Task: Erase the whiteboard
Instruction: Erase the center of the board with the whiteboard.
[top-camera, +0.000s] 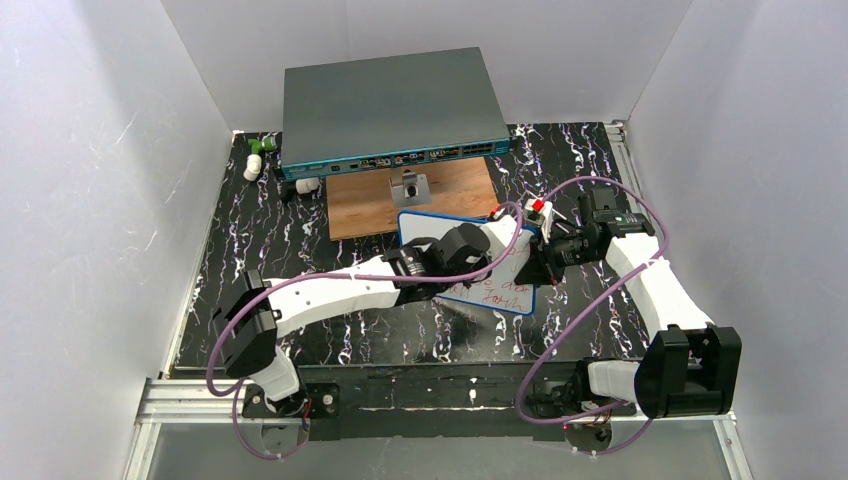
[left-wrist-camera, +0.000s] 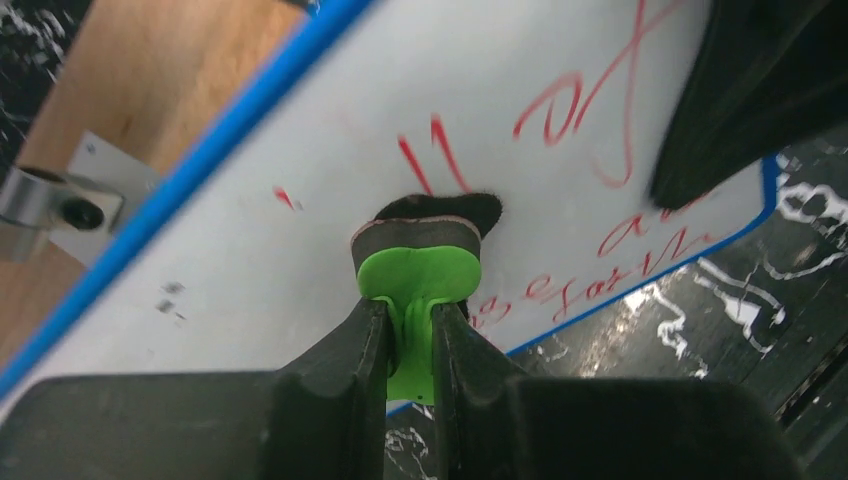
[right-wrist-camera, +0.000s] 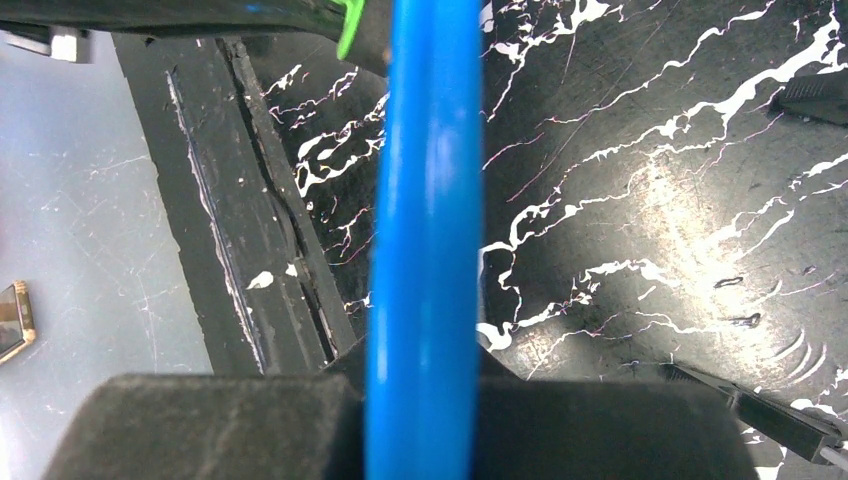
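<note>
My right jaws are clamping the whiteboard (left-wrist-camera: 250, 250) by its blue frame (right-wrist-camera: 425, 200), just nearside of the wooden board (top-camera: 365, 205), so it isn't sliding under wiping load. My left jaws are gripping the green eraser (left-wrist-camera: 418, 272), pressing its felt onto the red writing (left-wrist-camera: 575, 100).

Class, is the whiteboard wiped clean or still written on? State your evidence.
Still written on: red handwriting remains across the whiteboard, beyond the green eraser touching it.

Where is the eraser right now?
In the left wrist view, the eraser sits in the left gripper, its felt against the whiteboard just below two red strokes.
</note>
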